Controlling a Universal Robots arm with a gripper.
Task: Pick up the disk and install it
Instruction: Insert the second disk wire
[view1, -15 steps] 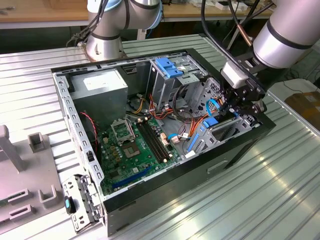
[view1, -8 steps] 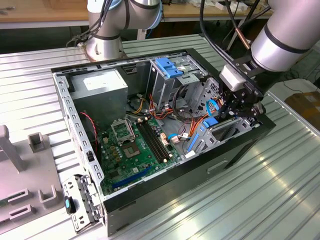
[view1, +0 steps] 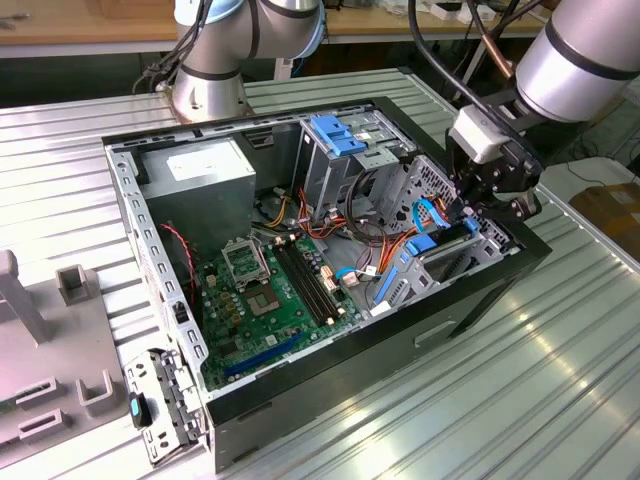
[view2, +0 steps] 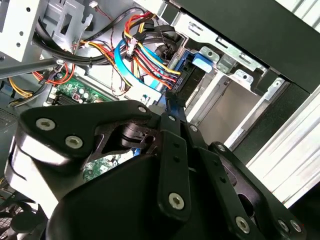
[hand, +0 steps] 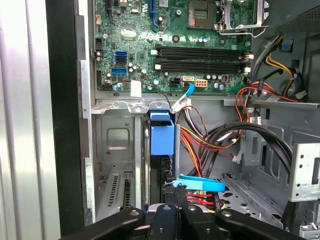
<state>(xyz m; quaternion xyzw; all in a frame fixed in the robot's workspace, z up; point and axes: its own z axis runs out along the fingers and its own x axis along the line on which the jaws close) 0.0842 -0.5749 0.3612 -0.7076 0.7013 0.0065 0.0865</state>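
1. The gripper (view1: 497, 200) hangs over the drive bay (view1: 440, 262) at the corner of the open computer case (view1: 380, 370) on the exterior view's right. In both wrist views its fingers (hand: 170, 212) are closed thin on the disk (hand: 161, 137).
2. The disk stands on edge in the bay — blue rail uppermost, partly seated.
3. Risk, in my judgement: the cable bundle (view2: 145, 55) lies just beside the slot and could snag or be pinched; a tilted disk could jam.
4. The case also holds the motherboard (view1: 270, 290), power supply (view1: 205, 175) and a blue-topped cage (view1: 345, 150).
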